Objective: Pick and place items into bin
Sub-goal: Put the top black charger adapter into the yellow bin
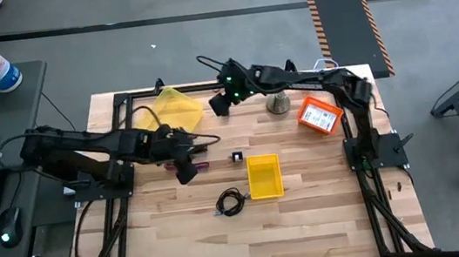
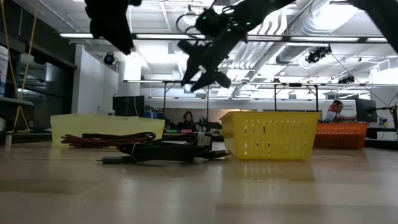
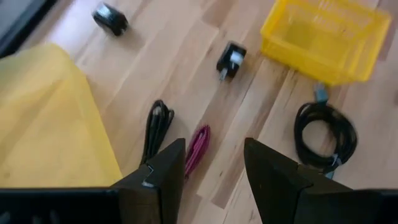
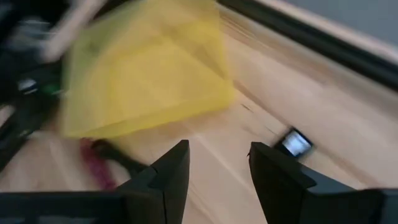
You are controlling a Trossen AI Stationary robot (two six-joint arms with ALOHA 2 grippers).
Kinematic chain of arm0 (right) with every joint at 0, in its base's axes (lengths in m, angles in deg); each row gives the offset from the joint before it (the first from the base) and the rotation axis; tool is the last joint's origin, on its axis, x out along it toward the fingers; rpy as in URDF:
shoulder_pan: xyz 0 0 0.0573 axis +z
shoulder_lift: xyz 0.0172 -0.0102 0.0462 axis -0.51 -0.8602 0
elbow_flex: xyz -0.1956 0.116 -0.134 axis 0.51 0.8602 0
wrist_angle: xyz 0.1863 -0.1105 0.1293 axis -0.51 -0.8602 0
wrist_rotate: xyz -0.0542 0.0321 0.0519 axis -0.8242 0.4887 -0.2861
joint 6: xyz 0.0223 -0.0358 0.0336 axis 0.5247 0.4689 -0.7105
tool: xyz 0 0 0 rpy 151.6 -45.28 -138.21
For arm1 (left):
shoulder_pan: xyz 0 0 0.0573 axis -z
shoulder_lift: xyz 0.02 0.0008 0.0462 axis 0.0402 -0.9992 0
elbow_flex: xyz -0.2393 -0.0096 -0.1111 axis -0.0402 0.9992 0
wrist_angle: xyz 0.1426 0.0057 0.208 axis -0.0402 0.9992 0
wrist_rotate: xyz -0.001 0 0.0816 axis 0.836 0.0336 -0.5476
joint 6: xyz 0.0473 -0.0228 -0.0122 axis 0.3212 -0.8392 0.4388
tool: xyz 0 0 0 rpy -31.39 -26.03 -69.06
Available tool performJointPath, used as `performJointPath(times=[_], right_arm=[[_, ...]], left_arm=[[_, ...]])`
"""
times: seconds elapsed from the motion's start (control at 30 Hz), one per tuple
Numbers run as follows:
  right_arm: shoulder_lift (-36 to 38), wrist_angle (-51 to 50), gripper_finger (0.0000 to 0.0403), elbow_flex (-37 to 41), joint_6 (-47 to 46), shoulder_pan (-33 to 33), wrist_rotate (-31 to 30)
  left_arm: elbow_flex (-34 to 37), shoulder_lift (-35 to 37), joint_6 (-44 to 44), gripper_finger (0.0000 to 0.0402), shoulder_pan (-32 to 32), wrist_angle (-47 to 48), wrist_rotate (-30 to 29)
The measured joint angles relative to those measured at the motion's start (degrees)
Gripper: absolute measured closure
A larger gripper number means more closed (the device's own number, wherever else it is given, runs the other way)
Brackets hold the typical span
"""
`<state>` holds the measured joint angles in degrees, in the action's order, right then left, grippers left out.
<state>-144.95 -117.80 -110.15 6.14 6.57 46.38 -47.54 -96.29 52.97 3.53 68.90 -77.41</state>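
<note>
Bundled pinkish-red cable is what we're going for next, we reckon. It lies flat on the wooden bench [image 1: 310, 215], touching nothing but the wood. The left pincer [image 3: 214, 168] hangs right over it, fingers spread moderately wide and holding nothing. In the left wrist view the cable sits just ahead of the gap between the fingers, its long axis running roughly along the line of view, with a bundled black cable [image 3: 157, 127] just beside the red one. So the left arm is clearly the nearer one, and a straight drop looks like all it needs.

The small yellow mesh bin [image 1: 264, 177] stands a bit to the right of the red cable in the high view, with nothing tall between them. One tiny black block [image 1: 236, 156] with a white face sits between red cable and bin, near the carry path but low. The coiled black cable [image 1: 231, 203] lies just beside the bin's near-left corner. A second tiny black block [image 3: 111, 18] lies farther off.

A pale yellow plastic bin stands just behind the red cable; we'd watch that a finger doesn't snag its edge.

The right pincer [image 4: 217, 171] hovers up high near the pale bin's far edge, open and empty too. A grey metal cone-shaped object [image 1: 276, 102] and an orange tray [image 1: 319, 116] sit under the right arm, well clear.
</note>
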Motion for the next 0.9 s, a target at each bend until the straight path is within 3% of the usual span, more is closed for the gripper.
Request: performJointPath(times=[0.13,0.27,0.53,0.9], right_arm=[[-6.72,-14.29,0.0245,-7.95,-5.39,-1.29,-4.79],[-12.24,-20.60,0.0218,-13.92,-4.48,-1.96,-3.52],[-18.60,-22.22,0.0133,-22.16,-9.61,-1.64,-3.28],[-21.98,-22.84,0.0137,-22.98,-15.31,-1.92,-4.88]], left_arm=[[0.00,3.73,-1.65,0.0250,-0.08,0.26,-1.61],[0.00,6.17,-2.01,0.0250,-0.08,0.17,-2.85],[0.00,6.82,-2.01,0.0250,-0.08,0.32,-3.02],[0.00,6.82,-1.27,0.0250,-0.08,0.07,-3.04]])
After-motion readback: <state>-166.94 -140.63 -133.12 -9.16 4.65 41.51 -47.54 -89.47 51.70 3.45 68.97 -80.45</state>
